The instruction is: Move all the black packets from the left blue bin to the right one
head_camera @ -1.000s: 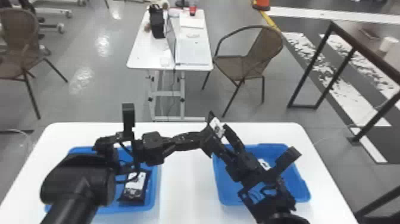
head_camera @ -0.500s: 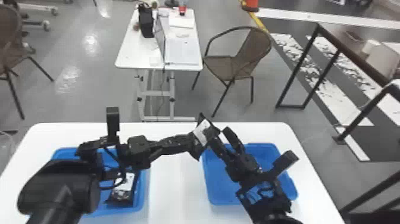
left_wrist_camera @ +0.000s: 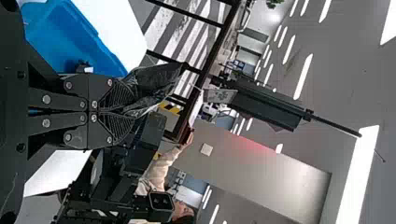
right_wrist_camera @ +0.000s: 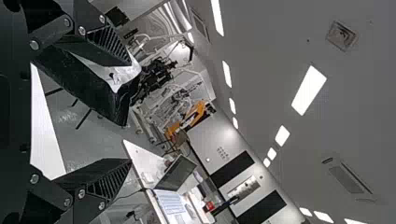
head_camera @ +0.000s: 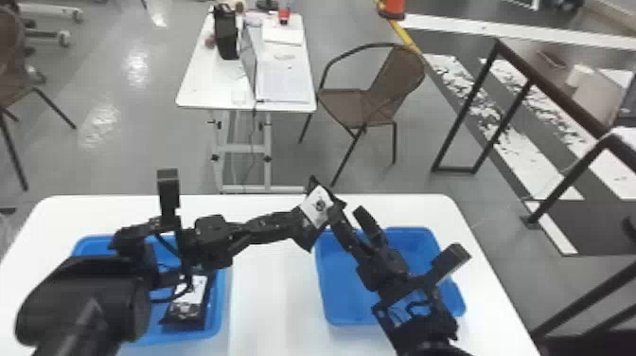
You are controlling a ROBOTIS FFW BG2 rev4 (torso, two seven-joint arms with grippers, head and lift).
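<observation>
No legible text or numbers.

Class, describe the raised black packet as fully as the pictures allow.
The packet is black, glossy and creased, seemingly thin plastic film, with a white label bearing dark print. It is tilted, its corners pointed. The left gripper pinches it between shut fingers. The right gripper is open, one finger overlapping the packet in view; whether they touch is unclear. In the head view it appears near the right blue bin's far left corner.
</observation>
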